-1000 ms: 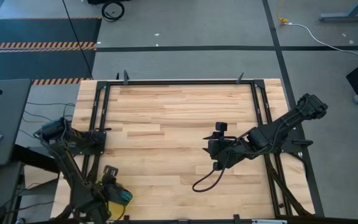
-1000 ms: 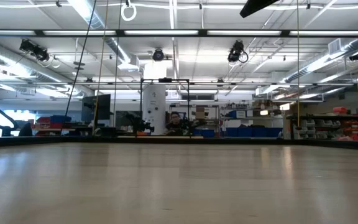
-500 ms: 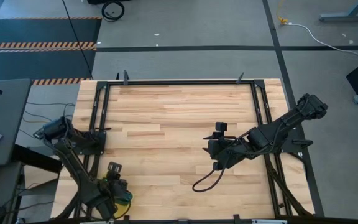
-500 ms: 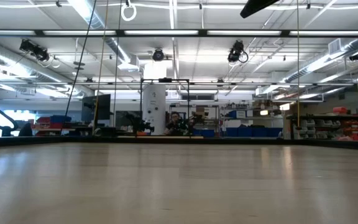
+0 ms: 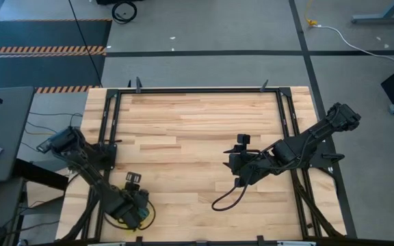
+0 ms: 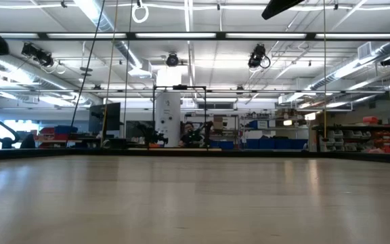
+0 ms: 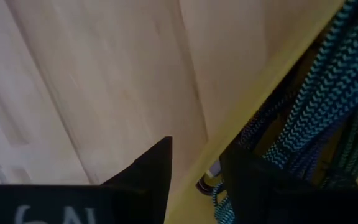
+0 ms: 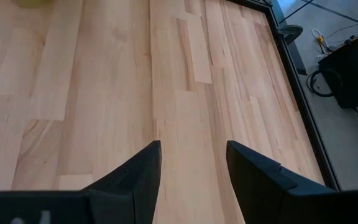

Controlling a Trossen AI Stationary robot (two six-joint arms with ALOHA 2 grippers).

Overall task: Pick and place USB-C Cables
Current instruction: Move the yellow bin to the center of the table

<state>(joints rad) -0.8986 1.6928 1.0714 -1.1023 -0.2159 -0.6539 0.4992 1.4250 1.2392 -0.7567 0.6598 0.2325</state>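
Note:
My left gripper [image 5: 135, 205] hangs over a yellow container [image 5: 124, 221] at the table's near-left corner. In the left wrist view its fingers are apart [image 7: 197, 149]. One finger is over the bare wood, the other inside the container's yellow rim [image 7: 272, 68]. A teal braided USB-C cable [image 7: 328, 81] and a blue-purple one [image 7: 260, 127] lie inside. The green and maroon-red cables do not show. My right gripper [image 5: 230, 164] waits open [image 8: 192, 149] over bare wood, right of the table's middle. My left gripper stands astride the container's yellow rim [image 7: 229, 143], with its inner finger [image 7: 253, 180] close beside the teal and blue-purple cables. The finger itself hides the spot, so I cannot tell whether it touches cables or rim.
A black robot wire loops on the wood [image 5: 228, 198] near the right gripper. A black metal frame [image 5: 197, 90] runs along the table's far edge and both sides. Bare wood [image 5: 176, 137] fills the middle between the arms.
My left gripper has moved from the near-left corner toward the table's right and slightly toward the far edge. It now covers the yellow container, where a teal patch showed beside it a second ago. The right arm has kept still.

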